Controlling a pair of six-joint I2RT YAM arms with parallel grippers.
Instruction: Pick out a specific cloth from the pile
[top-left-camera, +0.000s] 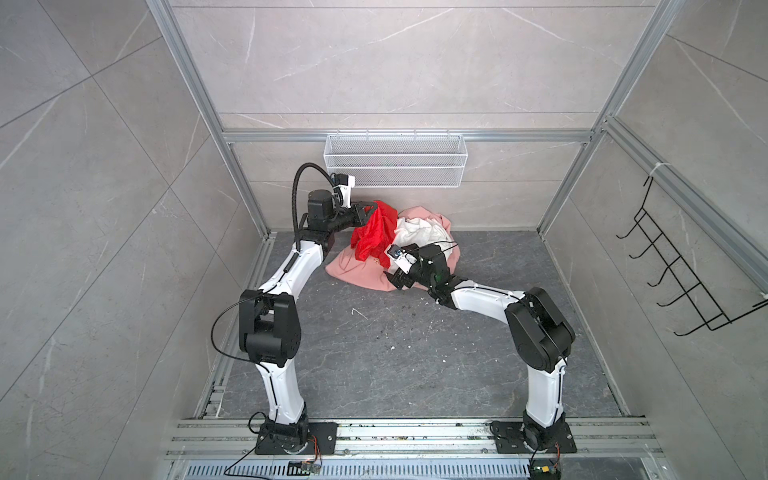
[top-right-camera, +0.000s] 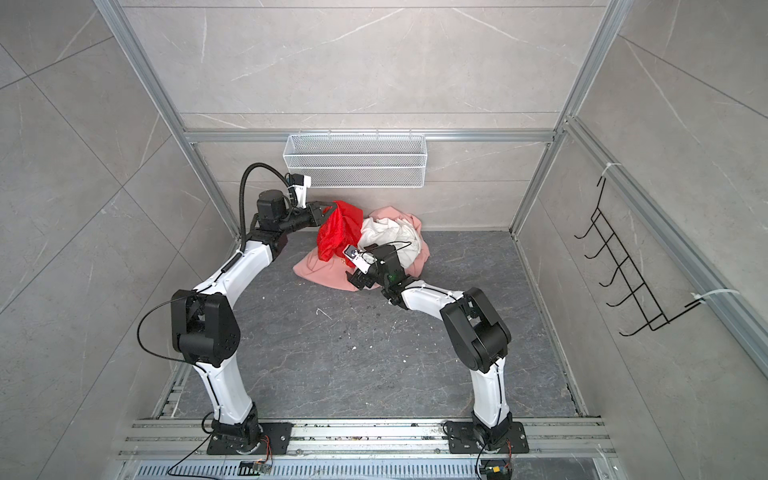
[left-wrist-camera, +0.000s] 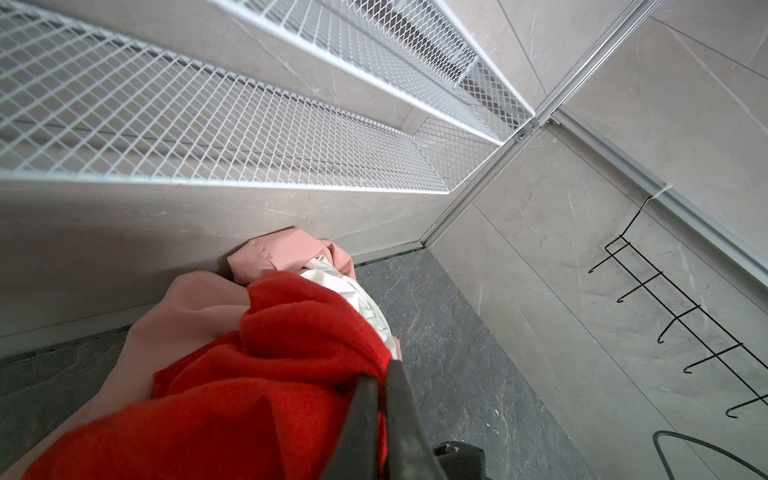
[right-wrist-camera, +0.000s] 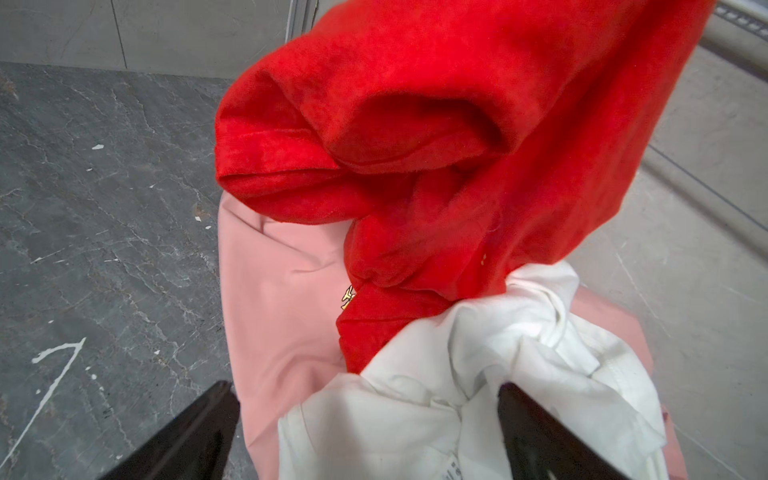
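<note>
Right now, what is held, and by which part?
The left gripper pinches the red cloth at its raised upper end; the right gripper is open, holding nothing.

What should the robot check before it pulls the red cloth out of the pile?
1. Left gripper shut on red cloth: ok.
2. Red cloth free of white garment: not ok, they touch.
3. Red cloth off pink garment: not ok, they touch.
4. Right gripper open: ok, white garment sits between its jaws.
5. Room under basket for lifting: cannot tell.
</note>
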